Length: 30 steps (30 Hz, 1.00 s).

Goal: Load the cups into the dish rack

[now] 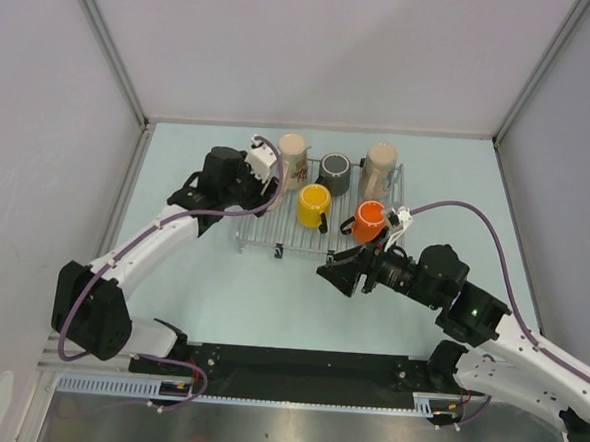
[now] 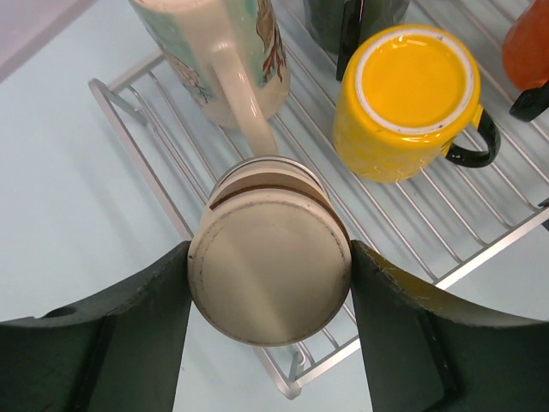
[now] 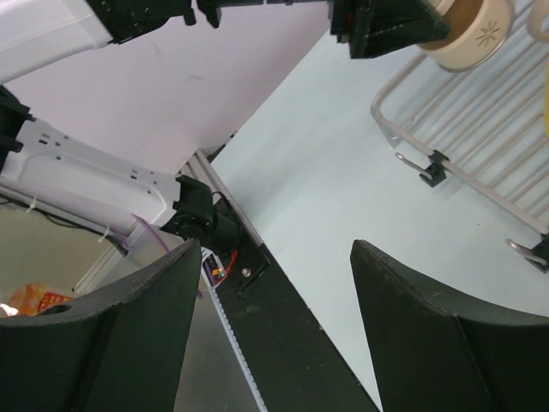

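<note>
Seen from above, five cups sit on the dish rack (image 1: 274, 232): a patterned cream cup (image 1: 293, 159), a dark cup (image 1: 335, 170) and a plain cream cup (image 1: 378, 166) along its far side, and a yellow cup (image 1: 314, 204) and an orange cup (image 1: 368, 221) nearer its front, both with black handles. The left claw (image 1: 266, 167) hangs over the rack's left end. The right claw (image 1: 332, 273) lies over the pale blue surface (image 1: 221, 277) just off the rack's near edge, pointing left, its fingers spread with nothing between them. From the left wrist, the left claw pinches a cream cup (image 2: 270, 275) by its sides, round base toward the lens and long axis running away toward the rack's left edge below. Beyond it, the patterned cup's handle reaches toward the held cup, and its green and brown print is cropped and unreadable. The yellow cup rests mouth down, base up. From the right wrist, the spread fingers frame bare surface beside the rack's corner, and the held cup's outer side shows a star-shaped mark.
</note>
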Tool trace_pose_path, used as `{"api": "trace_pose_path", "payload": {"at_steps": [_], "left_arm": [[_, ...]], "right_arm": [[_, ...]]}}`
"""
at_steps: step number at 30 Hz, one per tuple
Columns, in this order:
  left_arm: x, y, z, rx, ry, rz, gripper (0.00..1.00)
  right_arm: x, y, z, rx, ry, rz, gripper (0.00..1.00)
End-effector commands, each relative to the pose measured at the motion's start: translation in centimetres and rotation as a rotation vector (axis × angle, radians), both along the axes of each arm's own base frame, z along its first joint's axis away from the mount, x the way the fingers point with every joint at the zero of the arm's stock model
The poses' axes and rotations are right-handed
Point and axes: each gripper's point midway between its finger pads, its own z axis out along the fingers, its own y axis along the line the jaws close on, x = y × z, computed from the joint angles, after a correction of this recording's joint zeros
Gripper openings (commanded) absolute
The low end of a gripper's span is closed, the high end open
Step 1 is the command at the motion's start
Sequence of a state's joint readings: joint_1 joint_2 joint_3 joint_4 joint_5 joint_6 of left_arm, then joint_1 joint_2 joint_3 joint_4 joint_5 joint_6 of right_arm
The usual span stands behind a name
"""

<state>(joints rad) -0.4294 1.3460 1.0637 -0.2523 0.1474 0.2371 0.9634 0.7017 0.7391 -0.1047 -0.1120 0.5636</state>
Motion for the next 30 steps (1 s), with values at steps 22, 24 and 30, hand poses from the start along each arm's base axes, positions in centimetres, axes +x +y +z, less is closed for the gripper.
{"api": "trace_pose_path", "payload": {"at_steps": [22,24,30], "left_arm": [[-1.0,-2.0,-8.7,0.099,0.155,-0.032,0.14],[-0.6,-2.0,-8.7,0.103,0.149,-0.022,0.48],[0.1,-2.1,-8.1,0.098,0.121,-0.012,1.0]], "right_arm": [[5.3,-0.6,-6.9,-0.101,0.114,-0.076,0.75],[5.3,-0.7,-7.4,-0.111,0.12,-0.072,0.75],[5.7,-0.6,-7.2,-0.1,0.093,-0.075,0.75]]}}
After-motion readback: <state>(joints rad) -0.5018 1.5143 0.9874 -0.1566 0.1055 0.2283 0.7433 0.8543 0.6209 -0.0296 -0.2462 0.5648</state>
